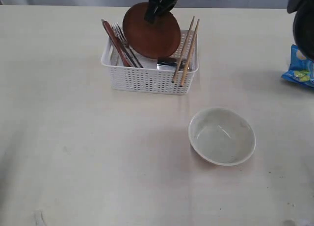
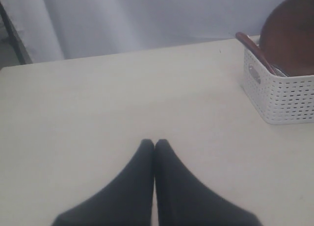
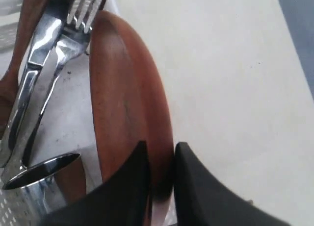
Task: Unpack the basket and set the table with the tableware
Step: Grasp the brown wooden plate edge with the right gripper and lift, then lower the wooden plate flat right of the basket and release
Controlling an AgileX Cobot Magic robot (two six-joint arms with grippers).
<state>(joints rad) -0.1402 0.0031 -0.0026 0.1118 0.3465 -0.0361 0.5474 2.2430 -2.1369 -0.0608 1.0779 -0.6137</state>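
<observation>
The white basket [image 1: 149,78] stands at the back of the table [image 1: 98,152]. A round brown plate [image 1: 152,32] stands on edge in it, and my right gripper [image 1: 158,9] is shut on its top rim; the wrist view shows the plate [image 3: 122,103] clamped between the fingers [image 3: 140,160]. Beside the plate lean the wooden spoon [image 1: 115,42], the fork [image 3: 86,8] and knife [image 3: 37,74], the steel cup [image 3: 44,179] and two chopsticks [image 1: 187,52]. The cream bowl [image 1: 222,136] sits on the table in front. My left gripper [image 2: 155,142] is shut and holds nothing, high over bare table, apart from the basket [image 2: 279,91].
A blue chip bag [image 1: 299,69] lies at the right edge of the table, partly under a dark arm part [image 1: 304,20]. A grey curtain [image 2: 147,15] hangs behind the table's far edge.
</observation>
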